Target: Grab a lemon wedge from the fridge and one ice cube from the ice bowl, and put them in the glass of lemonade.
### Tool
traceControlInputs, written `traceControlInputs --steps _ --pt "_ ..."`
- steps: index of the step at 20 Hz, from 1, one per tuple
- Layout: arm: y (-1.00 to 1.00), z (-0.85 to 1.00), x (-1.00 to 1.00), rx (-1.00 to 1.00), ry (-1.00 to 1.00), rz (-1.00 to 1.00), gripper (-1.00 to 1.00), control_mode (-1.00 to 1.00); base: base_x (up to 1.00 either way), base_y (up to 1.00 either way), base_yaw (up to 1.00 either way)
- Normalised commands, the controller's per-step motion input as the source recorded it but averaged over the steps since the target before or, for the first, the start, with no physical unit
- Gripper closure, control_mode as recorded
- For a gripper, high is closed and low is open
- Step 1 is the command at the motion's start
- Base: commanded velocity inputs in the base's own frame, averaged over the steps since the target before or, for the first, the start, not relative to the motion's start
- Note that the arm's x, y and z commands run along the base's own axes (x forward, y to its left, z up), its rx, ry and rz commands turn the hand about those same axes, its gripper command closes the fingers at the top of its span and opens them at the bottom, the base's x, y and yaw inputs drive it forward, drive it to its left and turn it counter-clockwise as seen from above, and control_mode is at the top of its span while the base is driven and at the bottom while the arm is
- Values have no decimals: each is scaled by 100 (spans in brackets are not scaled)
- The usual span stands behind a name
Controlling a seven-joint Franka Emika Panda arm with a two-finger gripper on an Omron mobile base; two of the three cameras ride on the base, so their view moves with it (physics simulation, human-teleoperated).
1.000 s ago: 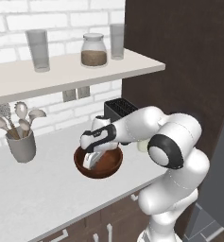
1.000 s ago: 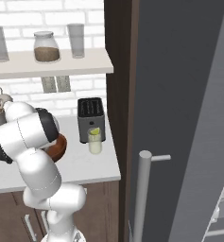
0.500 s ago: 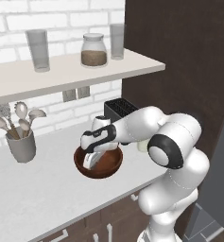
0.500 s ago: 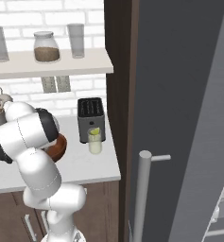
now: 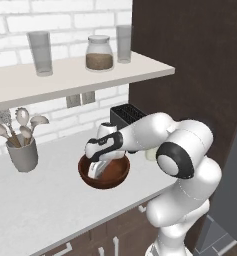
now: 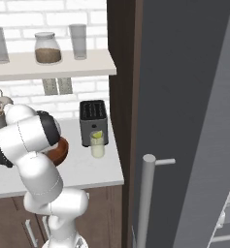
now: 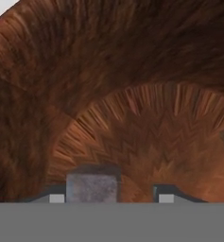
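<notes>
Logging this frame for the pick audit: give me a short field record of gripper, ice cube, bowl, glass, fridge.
gripper: down inside the ice bowl, jaws partly apart
ice cube: pale grey, on the bowl floor beside one fingertip; a grip cannot be told
ice bowl: dark reddish wood, on the counter in front of the toaster
glass of lemonade: upright on the counter before the toaster, something yellow-green at its top
fridge: grey, at the right of the counter; bar handle in view
</notes>
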Motion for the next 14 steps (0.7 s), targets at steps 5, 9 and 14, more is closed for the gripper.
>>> traceControlInputs --steps 5,9,14 --pt "0 0 0 0 0 0 100 -100 0 0 0" --pt "0 0 0 0 0 0 100 -100 0 0 0" --pt "-2 1 -11 0 -2 0 100 -100 0 0 0"
